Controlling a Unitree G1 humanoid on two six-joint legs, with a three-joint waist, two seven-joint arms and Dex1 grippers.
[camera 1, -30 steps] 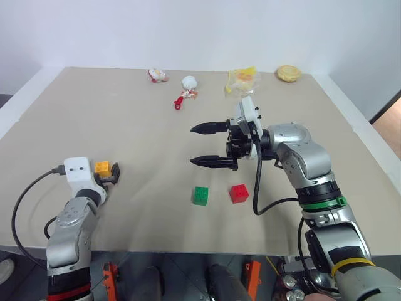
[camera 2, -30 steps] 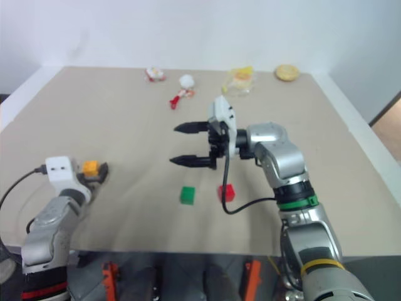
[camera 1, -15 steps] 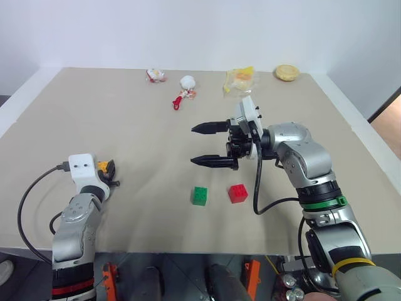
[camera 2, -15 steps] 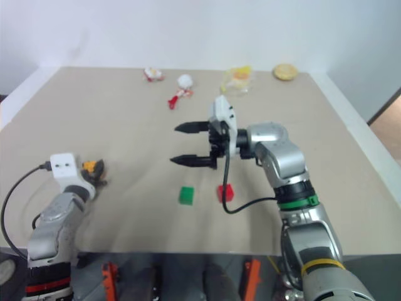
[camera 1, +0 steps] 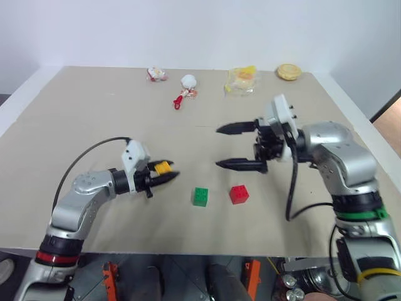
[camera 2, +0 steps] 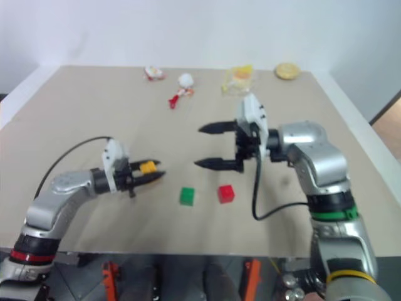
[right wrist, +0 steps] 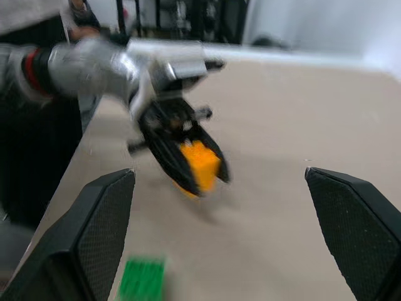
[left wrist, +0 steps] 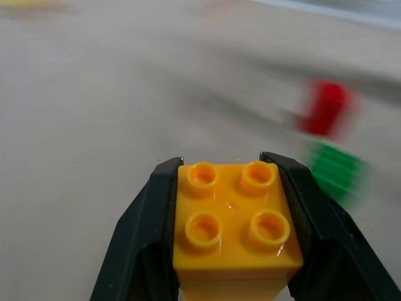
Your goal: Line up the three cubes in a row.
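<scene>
Left gripper [camera 1: 164, 177] rightward, yellow-orange cube [camera 1: 163, 167] aloft

A plain test lab: a bare beige table [camera 1: 94, 113] against blank white walls [camera 1: 188, 31], toys along its far edge.

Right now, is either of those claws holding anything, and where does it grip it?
The left gripper holds the yellow-orange cube, its two fingers pressed on opposite side faces, studs showing between them. The right gripper is open and holds nothing.
</scene>
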